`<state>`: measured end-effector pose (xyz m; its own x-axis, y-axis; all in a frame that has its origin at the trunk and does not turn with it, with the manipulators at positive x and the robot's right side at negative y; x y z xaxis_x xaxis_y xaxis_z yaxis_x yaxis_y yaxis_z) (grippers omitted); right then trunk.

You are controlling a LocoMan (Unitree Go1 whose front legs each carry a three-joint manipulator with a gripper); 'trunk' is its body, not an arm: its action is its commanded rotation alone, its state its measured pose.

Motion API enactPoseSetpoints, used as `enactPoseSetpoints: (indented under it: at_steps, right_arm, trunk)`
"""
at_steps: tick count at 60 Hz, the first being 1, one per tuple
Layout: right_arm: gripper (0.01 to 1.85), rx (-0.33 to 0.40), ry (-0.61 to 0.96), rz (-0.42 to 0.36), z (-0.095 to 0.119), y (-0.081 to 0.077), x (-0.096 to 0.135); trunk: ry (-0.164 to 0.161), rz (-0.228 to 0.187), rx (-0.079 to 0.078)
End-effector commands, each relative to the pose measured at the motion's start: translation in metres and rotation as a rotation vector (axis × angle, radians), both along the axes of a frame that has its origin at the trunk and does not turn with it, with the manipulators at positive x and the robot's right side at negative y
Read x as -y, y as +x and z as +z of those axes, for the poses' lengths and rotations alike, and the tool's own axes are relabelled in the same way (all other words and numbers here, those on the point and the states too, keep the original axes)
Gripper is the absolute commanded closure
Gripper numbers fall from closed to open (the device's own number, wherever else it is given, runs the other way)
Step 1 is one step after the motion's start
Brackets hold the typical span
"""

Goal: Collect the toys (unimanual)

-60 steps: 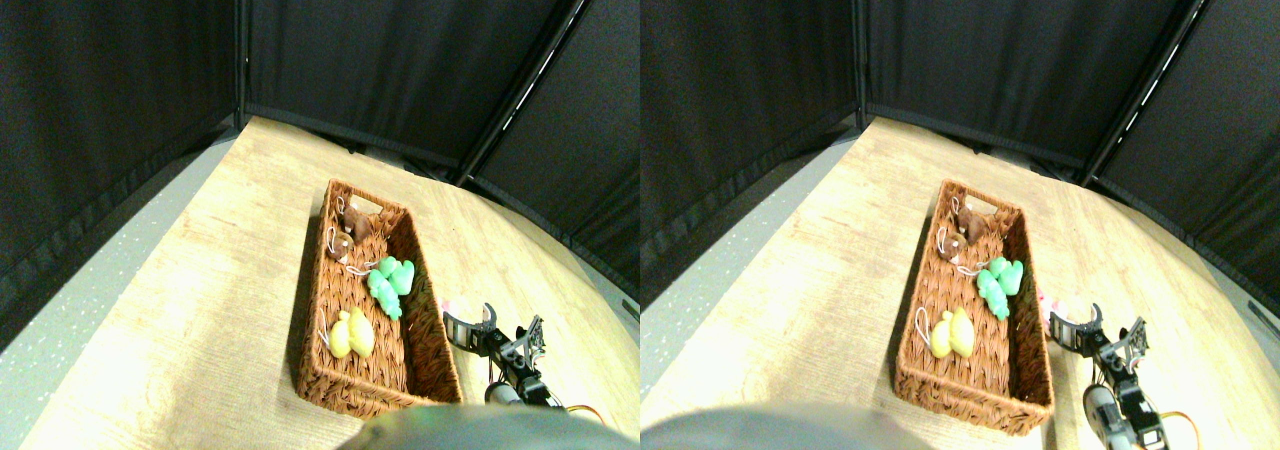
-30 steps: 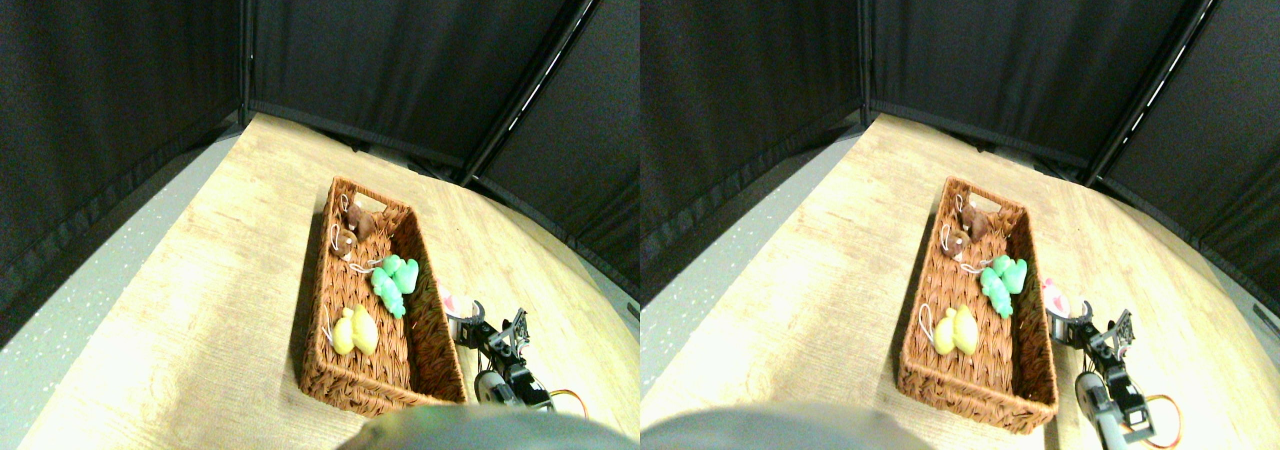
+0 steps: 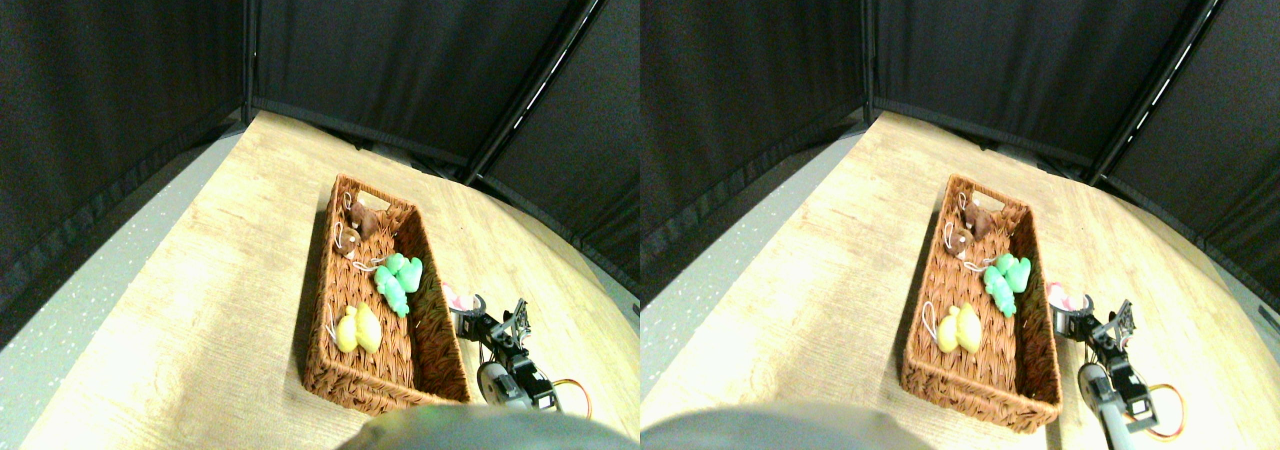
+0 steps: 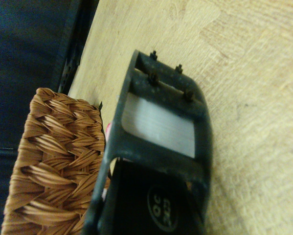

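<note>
A brown woven basket (image 3: 325, 300) lies on the wooden table and holds three toys: a brown one (image 3: 356, 232) at the far end, a green one (image 3: 398, 281) in the middle and a yellow one (image 3: 357, 331) nearer me. A pink-red toy (image 3: 452, 297) lies on the table just outside the basket's right wall. My right gripper (image 3: 492, 318) is open beside it, with the nearer jaw close to the toy and nothing between the jaws. In the wrist view the dark jaw frame stands against the basket wall (image 4: 58, 161), and a sliver of the pink toy (image 4: 108, 129) shows between them.
Black curtains (image 3: 400, 50) close off the table's far edges. A grey floor strip (image 3: 80, 290) runs along the left side. Bare wooden tabletop (image 3: 200, 300) lies left of the basket and also to the right of the gripper.
The view has shifted slightly. My gripper has drawn in nearer to the basket's right wall and the pink-red toy. The toys in the basket lie as before.
</note>
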<state>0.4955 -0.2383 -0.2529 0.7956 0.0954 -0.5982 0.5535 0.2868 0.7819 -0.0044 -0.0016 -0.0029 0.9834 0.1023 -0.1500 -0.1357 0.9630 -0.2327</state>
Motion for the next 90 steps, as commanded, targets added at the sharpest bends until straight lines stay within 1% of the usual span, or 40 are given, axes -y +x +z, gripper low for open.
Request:
enactPoseSetpoints:
  at_steps: [1,3,5,8,14,15,21,23,25,26,29,30,31,33,34,36,39,44,48,50,51,52,53,54,55,59,61,63,65,67,68,69,72,73,74,77,80,83,86,90]
  right_arm:
    - [1.15,0.024,0.000,-0.038,0.001,0.004,-0.001]
    - [1.17,0.031,-0.005,-0.033,0.001,0.005,-0.001]
    - [1.15,0.040,-0.006,-0.032,-0.001,0.007,0.002]
    - [1.15,0.038,0.002,-0.041,-0.001,0.009,0.003]
    - [1.07,0.037,0.001,-0.061,-0.001,0.011,0.005]
    - [1.05,0.038,-0.008,-0.049,-0.001,0.012,0.005]
    - [1.08,0.040,0.002,-0.059,-0.004,0.011,0.007]
    - [1.17,0.055,0.017,-0.068,-0.005,0.010,0.007]
    - [1.35,0.069,-0.008,-0.075,-0.007,0.010,0.008]
    - [1.35,0.069,-0.008,-0.075,-0.007,0.010,0.008]
    - [1.61,0.070,-0.034,-0.087,-0.005,0.008,0.007]
    - [1.68,0.075,-0.066,-0.079,-0.005,0.008,0.007]
    - [1.68,0.075,-0.066,-0.079,-0.005,0.008,0.007]
    - [1.75,0.095,-0.150,-0.031,-0.003,0.008,0.007]
    - [1.75,0.096,-0.164,-0.034,-0.002,0.008,0.007]
    - [1.74,0.087,-0.170,-0.069,-0.001,0.006,0.006]
    - [1.73,0.092,-0.179,-0.076,0.003,0.004,0.005]
    - [1.61,0.139,-0.134,-0.083,0.007,0.003,0.009]
    - [1.59,0.168,-0.155,-0.076,0.012,0.002,0.011]
    - [1.59,0.174,-0.156,-0.078,0.014,0.002,0.013]
    - [1.59,0.191,-0.151,-0.063,0.017,0.001,0.014]
    - [1.61,0.209,-0.148,-0.060,0.019,0.002,0.015]
    - [1.63,0.224,-0.150,-0.069,0.022,0.002,0.016]
    - [1.61,0.222,-0.170,-0.091,0.025,0.001,0.017]
    - [1.62,0.234,-0.186,-0.095,0.029,0.000,0.018]
    - [1.66,0.283,-0.188,-0.074,0.038,0.001,0.022]
    - [1.66,0.293,-0.179,-0.104,0.045,0.000,0.023]
    - [1.66,0.301,-0.178,-0.103,0.049,0.000,0.023]
    - [1.66,0.339,-0.191,-0.061,0.057,-0.001,0.023]
    - [1.68,0.364,-0.169,-0.055,0.064,-0.001,0.023]
    - [1.68,0.364,-0.169,-0.055,0.064,-0.001,0.023]
    - [1.67,0.385,-0.211,-0.037,0.069,-0.002,0.023]
    - [1.66,0.430,-0.284,0.020,0.083,-0.004,0.021]
    - [1.65,0.438,-0.285,0.029,0.088,-0.004,0.020]
    - [1.65,0.438,-0.285,0.029,0.088,-0.004,0.020]
    - [1.67,0.433,-0.234,0.025,0.098,-0.005,0.019]
    - [1.67,0.435,-0.242,0.023,0.105,-0.007,0.018]
    - [1.70,0.450,-0.281,0.048,0.115,-0.008,0.015]
    - [1.69,0.468,-0.292,0.054,0.122,-0.009,0.013]
    - [1.67,0.477,-0.286,0.057,0.128,-0.009,0.007]
  trunk:
    - [-0.014,0.015,-0.022]
    - [-0.015,0.018,-0.023]
    - [-0.015,0.017,-0.024]
    - [-0.014,0.016,-0.023]
    - [-0.012,0.014,-0.027]
    - [-0.012,0.013,-0.026]
    - [-0.011,0.010,-0.027]
    - [-0.010,0.009,-0.028]
    - [-0.010,0.009,-0.028]
    - [-0.009,0.009,-0.028]
    - [-0.006,0.005,-0.031]
    - [-0.006,0.005,-0.031]
    - [-0.006,0.005,-0.031]
    - [-0.006,0.003,-0.033]
    - [-0.004,0.003,-0.031]
    - [-0.004,0.003,-0.028]
    - [-0.003,0.002,-0.029]
    - [0.002,-0.003,-0.027]
    - [0.006,-0.010,-0.024]
    - [0.006,-0.013,-0.022]
    - [0.010,-0.016,-0.016]
    - [0.010,-0.016,-0.016]
    - [0.012,-0.021,-0.012]
    - [0.013,-0.025,-0.013]
    - [0.013,-0.025,-0.013]
    - [0.018,-0.034,-0.006]
    - [0.021,-0.041,-0.001]
    - [0.023,-0.044,0.002]
    - [0.026,-0.051,0.008]
    - [0.029,-0.056,0.016]
    - [0.030,-0.060,0.019]
    - [0.030,-0.060,0.019]
    - [0.032,-0.067,0.028]
    - [0.031,-0.069,0.031]
    - [0.031,-0.070,0.034]
    - [0.030,-0.072,0.042]
    - [0.028,-0.071,0.050]
    - [0.024,-0.069,0.058]
    - [0.018,-0.064,0.064]
    - [0.010,-0.055,0.070]
